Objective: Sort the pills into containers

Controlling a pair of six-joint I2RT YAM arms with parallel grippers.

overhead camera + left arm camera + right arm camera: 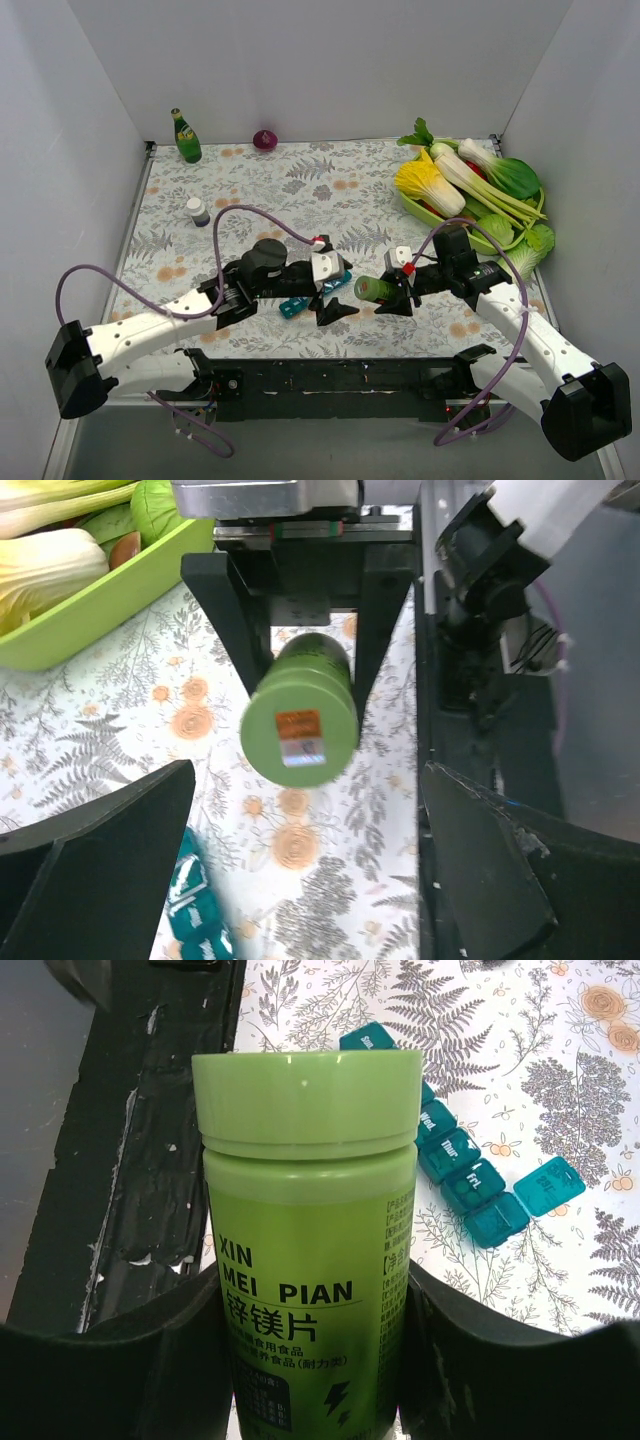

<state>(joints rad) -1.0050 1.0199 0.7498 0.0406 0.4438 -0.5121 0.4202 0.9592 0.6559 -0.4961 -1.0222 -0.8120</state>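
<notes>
Left pincer [306,810] gapes wide, empty. Right pincer [310,1370] clamps a green jar [305,1210], which lies level above the table [300,190]. Teal pill organizer [294,307] lies flat under the left pincer, at 9 o'clock from the jar; one end lid is flipped open.

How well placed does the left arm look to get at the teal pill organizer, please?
Probably yes: the left gripper stands open just beside the pill organizer, nothing between them. The green bottle held in the right gripper hangs close and might crowd the approach.
</notes>
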